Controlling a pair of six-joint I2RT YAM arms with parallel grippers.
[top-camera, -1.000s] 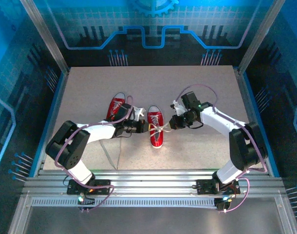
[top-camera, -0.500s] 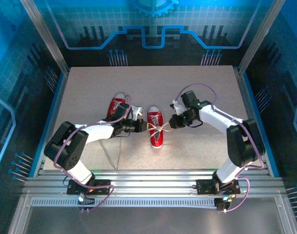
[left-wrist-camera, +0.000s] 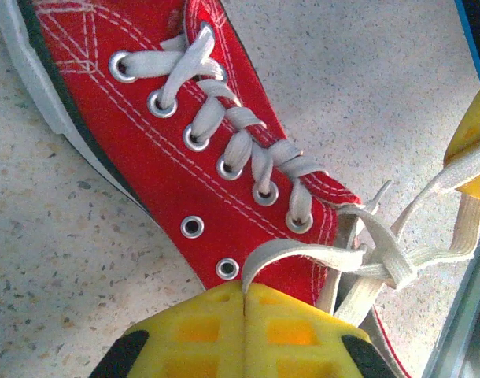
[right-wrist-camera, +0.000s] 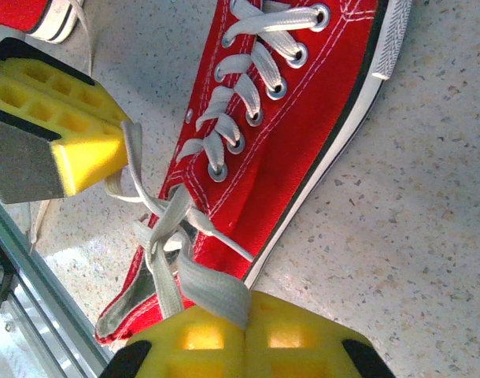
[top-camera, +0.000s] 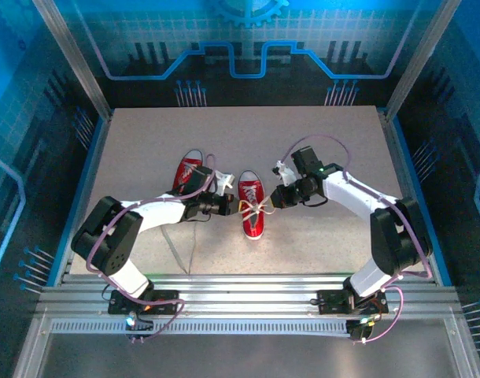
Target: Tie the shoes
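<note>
Speckled tabletop (top-camera: 145, 142) carries two red shoes (top-camera: 252, 216) with white toes near its middle. One shoe's white lace (left-wrist-camera: 303, 252) is crossed in a loose knot, with the left end effector (left-wrist-camera: 244, 295) and right end effector (right-wrist-camera: 246, 307) each clamped tight on a loop.

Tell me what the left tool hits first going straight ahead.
Probably the red sneaker, at its eyelet side: the left tool, shut on its lace, points straight at it, nothing between; depth is unclear.
</note>
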